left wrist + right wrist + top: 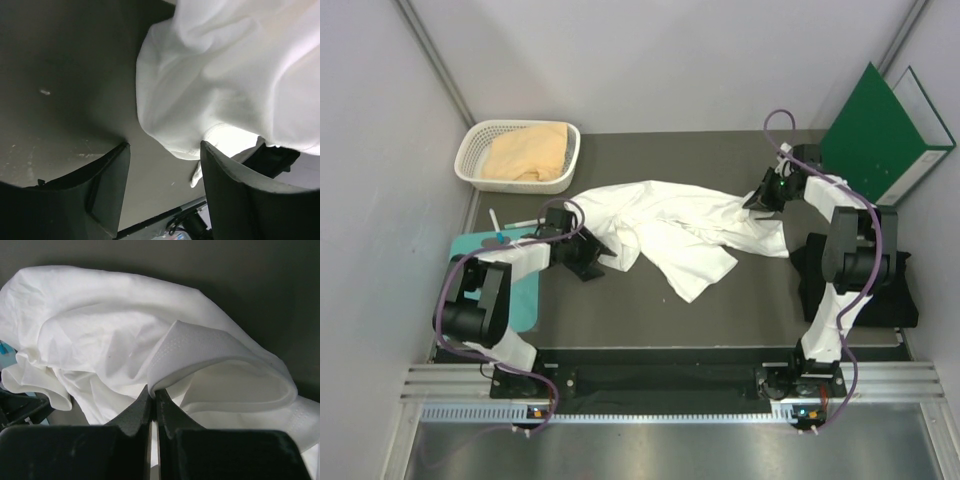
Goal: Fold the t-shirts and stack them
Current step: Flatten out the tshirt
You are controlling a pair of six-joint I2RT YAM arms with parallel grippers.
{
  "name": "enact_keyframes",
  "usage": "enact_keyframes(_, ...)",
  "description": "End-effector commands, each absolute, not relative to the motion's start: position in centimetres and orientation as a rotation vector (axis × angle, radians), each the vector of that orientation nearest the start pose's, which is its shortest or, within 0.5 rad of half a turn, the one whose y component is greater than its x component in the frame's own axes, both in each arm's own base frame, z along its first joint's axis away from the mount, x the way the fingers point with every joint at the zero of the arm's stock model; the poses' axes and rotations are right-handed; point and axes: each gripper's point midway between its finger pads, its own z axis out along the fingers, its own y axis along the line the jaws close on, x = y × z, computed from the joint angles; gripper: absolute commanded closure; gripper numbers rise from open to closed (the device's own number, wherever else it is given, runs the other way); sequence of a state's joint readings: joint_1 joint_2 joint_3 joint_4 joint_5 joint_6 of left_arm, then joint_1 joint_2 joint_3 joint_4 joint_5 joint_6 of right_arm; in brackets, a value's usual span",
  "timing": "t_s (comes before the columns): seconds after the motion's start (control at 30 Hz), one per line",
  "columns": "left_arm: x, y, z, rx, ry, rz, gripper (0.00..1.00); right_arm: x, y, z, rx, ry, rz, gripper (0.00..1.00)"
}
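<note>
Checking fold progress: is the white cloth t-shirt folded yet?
Not folded: white cloth t-shirt lies crumpled and bunched across the grey table.

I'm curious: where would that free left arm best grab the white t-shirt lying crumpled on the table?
Probably the left end of the white t-shirt, where a rounded fold with a hemmed edge bulges just ahead of the open fingers of the left end effector. Come in low from the left, along the table, since the right end effector pinches the opposite end.
</note>
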State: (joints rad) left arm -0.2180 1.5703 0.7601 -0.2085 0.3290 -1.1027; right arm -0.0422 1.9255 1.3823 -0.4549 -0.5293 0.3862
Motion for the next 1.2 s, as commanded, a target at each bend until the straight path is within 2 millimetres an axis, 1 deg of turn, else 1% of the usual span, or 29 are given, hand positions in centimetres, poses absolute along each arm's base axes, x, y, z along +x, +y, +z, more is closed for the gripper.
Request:
enact_keyframes(0.0,32.1,-16.5,3.6,-1.118,2.540,-0.858,0.39,46.3,8.9,10.1,0.282,2.466,0.841,0.98)
enact_keyframes(0.1,32.3,-16.4,2.8,-1.115,2.568,-0.828,0.44,46.5,8.9,10.3,0.282,2.460,0.844,0.98)
enact_keyframes(0.17,32.6,-16.4,2.1,-1.109,2.589,-0.809,0.45,46.6,9.0,10.3,0.280,2.459,0.846,0.98)
enact_keyframes(0.2,32.8,-16.3,1.9,-1.109,2.589,-0.795,0.50,46.6,9.0,10.3,0.279,2.459,0.845,0.98)
enact_keyframes(0.23,33.0,-16.4,1.7,-1.107,2.591,-0.790,0.56,46.5,9.0,10.2,0.284,2.462,0.847,0.98)
enact_keyframes(0.27,33.3,-16.4,1.4,-1.104,2.600,-0.781,0.68,46.4,9.0,10.1,0.285,2.466,0.849,0.98)
enact_keyframes(0.3,33.5,-16.4,1.3,-1.098,2.604,-0.774,0.87,46.4,9.0,10.0,0.286,2.467,0.851,0.98)
enact_keyframes(0.33,34.1,-16.4,1.6,-1.090,2.600,-0.770,0.99,46.4,9.0,9.9,0.284,2.470,0.853,0.98)
enact_keyframes(0.37,33.9,-16.3,1.4,-1.085,2.622,-0.747,1.00,46.4,9.0,9.9,0.286,2.468,0.853,0.98)
enact_keyframes(0.4,34.1,-16.2,1.7,-1.075,2.621,-0.739,1.00,46.4,9.1,10.0,0.284,2.467,0.855,0.98)
enact_keyframes(0.43,34.6,-16.0,2.2,-1.063,2.606,-0.727,1.00,46.4,9.1,10.1,0.284,2.467,0.855,0.98)
enact_keyframes(0.5,34.5,-15.7,3.6,-1.031,2.602,-0.706,1.00,46.4,9.1,10.4,0.279,2.462,0.856,0.98)
enact_keyframes(0.53,35.4,-15.4,5.5,-0.979,2.560,-0.701,1.00,46.5,9.1,10.7,0.274,2.458,0.856,0.98)
enact_keyframes(0.6,35.4,-14.8,7.3,-0.947,2.556,-0.651,1.00,46.5,9.1,11.7,0.268,2.445,0.857,0.99)
enact_keyframes(0.63,36.7,-14.6,10.2,-0.874,2.497,-0.659,1.00,46.8,9.2,12.4,0.257,2.429,0.856,0.99)
enact_keyframes(0.67,37.4,-14.0,11.6,-0.854,2.460,-0.623,1.00,47.0,9.1,13.4,0.248,2.409,0.855,1.00)
enact_keyframes(0.7,37.8,-13.4,12.9,-0.837,2.438,-0.605,1.00,47.0,9.1,14.0,0.245,2.405,0.854,1.00)
enact_keyframes(0.73,39.2,-13.3,16.1,-0.774,2.363,-0.619,1.00,47.4,9.2,15.1,0.233,2.383,0.853,1.00)
enact_keyframes(0.8,40.9,-12.3,19.1,-0.754,2.277,-0.610,1.00,47.7,9.2,17.1,0.223,2.344,0.854,1.00)
enact_keyframes(0.83,42.1,-12.2,21.8,-0.718,2.214,-0.626,1.00,48.2,9.2,18.6,0.209,2.310,0.852,1.00)
enact_keyframes(0.9,43.4,-11.6,24.3,-0.696,2.148,-0.642,1.00,48.7,9.3,21.8,0.190,2.245,0.852,1.00)
enact_keyframes(0.93,44.5,-11.6,26.7,-0.661,2.089,-0.665,1.00,48.9,9.3,22.9,0.182,2.220,0.853,1.00)
enact_keyframes(0.97,45.0,-11.5,27.7,-0.647,2.065,-0.675,1.00,48.9,9.3,24.2,0.181,2.195,0.854,1.00)
enact_keyframes(1.0,45.7,-11.5,29.8,-0.622,2.019,-0.699,1.00,49.1,9.3,25.7,0.167,2.164,0.853,1.00)
enact_keyframes(1.07,46.8,-11.6,31.1,-0.591,1.986,-0.711,1.00,49.1,9.3,27.5,0.165,2.122,0.856,1.00)
enact_keyframes(1.1,47.3,-11.7,33.1,-0.566,1.947,-0.725,1.00,49.1,9.4,28.3,0.159,2.106,0.860,1.00)
enact_keyframes(1.13,47.9,-11.8,33.2,-0.552,1.943,-0.722,1.00,49.2,9.4,29.0,0.158,2.085,0.859,1.00)
enact_keyframes(1.17,48.1,-11.7,33.5,-0.549,1.935,-0.722,1.00,49.2,9.4,29.0,0.162,2.083,0.863,1.00)
